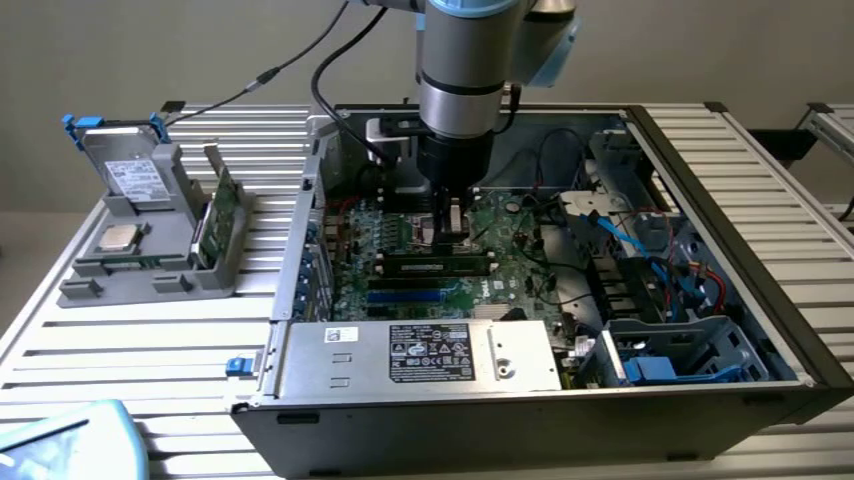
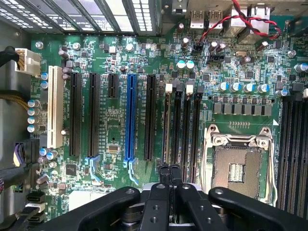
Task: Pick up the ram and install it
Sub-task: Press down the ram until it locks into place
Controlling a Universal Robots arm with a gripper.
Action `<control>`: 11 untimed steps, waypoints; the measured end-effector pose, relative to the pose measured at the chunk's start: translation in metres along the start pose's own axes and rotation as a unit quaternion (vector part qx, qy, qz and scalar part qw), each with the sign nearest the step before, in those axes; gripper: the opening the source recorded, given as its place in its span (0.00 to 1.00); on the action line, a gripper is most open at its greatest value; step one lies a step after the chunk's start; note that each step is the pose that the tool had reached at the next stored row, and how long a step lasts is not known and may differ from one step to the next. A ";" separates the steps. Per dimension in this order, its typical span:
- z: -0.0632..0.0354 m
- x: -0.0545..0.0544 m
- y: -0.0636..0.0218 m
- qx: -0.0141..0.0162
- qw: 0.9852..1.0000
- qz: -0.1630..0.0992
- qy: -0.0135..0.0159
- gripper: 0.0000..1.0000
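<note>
Item: gripper (image 1: 451, 232), fingers (image 2: 163, 174) fully closed, nothing visibly held, above motherboard (image 2: 115, 57) slots. Ram (image 1: 434, 267): lying along its slot just nearer. Advice: press squarely, evenly, until seated.

Even, soft indoor light, no hard shadows. Exterior view slightly hazy; the computer case (image 1: 561, 300) interior sits darker than the slatted surface (image 1: 134, 330). Wrist view bright and crisp on the motherboard (image 2: 144, 72); the near black pincer (image 2: 169, 185) looks blurred, edges bowed.
</note>
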State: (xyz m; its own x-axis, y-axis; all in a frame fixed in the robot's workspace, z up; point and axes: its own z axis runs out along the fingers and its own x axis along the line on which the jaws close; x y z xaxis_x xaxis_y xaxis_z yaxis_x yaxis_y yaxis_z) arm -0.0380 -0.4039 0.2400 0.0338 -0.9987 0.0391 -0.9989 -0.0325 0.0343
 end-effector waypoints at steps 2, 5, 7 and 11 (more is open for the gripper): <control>0.0000 0.000 0.0000 0.000 1.000 0.000 0.000 0.11; 0.0000 0.000 0.0000 0.000 1.000 0.000 0.000 0.11; 0.0000 0.000 0.0000 0.000 1.000 0.000 0.000 0.11; -0.0004 0.002 -0.0115 -0.001 1.000 0.000 0.000 0.11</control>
State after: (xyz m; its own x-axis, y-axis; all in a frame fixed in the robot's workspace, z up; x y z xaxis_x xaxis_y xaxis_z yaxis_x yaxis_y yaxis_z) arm -0.0264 -0.4057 0.2400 0.0338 -0.9987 0.0391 -0.9988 -0.0324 0.0359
